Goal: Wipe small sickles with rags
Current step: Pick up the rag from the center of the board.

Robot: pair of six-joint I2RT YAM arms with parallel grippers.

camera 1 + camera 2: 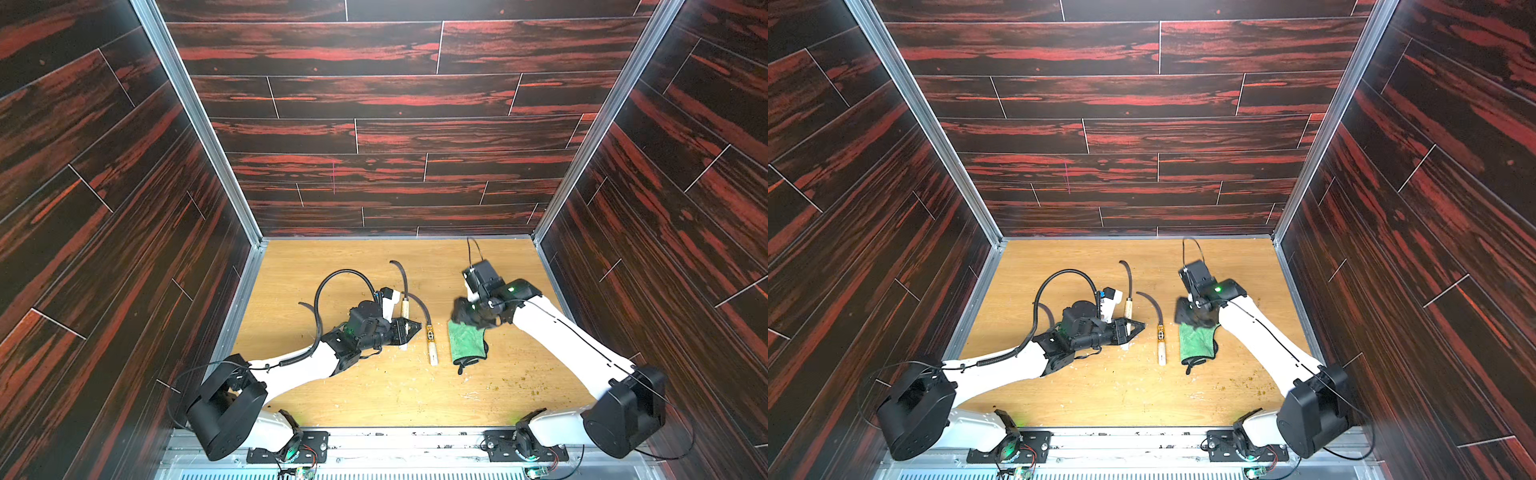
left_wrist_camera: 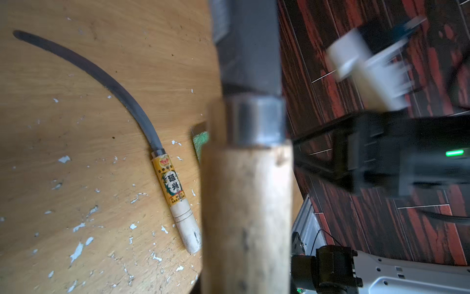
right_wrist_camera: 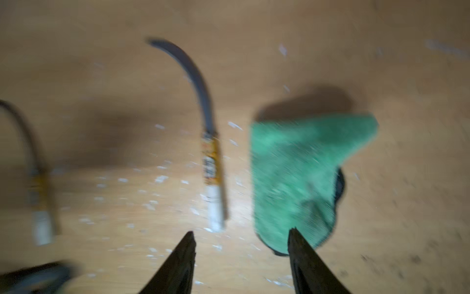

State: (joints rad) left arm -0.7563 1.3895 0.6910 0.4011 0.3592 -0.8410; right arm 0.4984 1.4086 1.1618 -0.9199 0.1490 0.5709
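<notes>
At the centre of both top views, the left arm stretches in low from the lower left. Its left pincer (image 1: 409, 330) is pressed together on the pale handle of a small sickle (image 1: 404, 309), whose dark blade curves toward the top of the frame. From the lower right the right arm bends in with its wrist tipped downward. The right pincer (image 3: 241, 234) stands spread above the green rag (image 3: 292, 173), pinching nothing (that wrist view is blurred). The rag lies folded on the desk (image 1: 374, 395), with black trim at its edge. Just left of it a second sickle (image 1: 430, 336) lies flat, a yellow label band on its handle. A third blade (image 1: 307, 308) shows left of the left arm, its handle hidden.
</notes>
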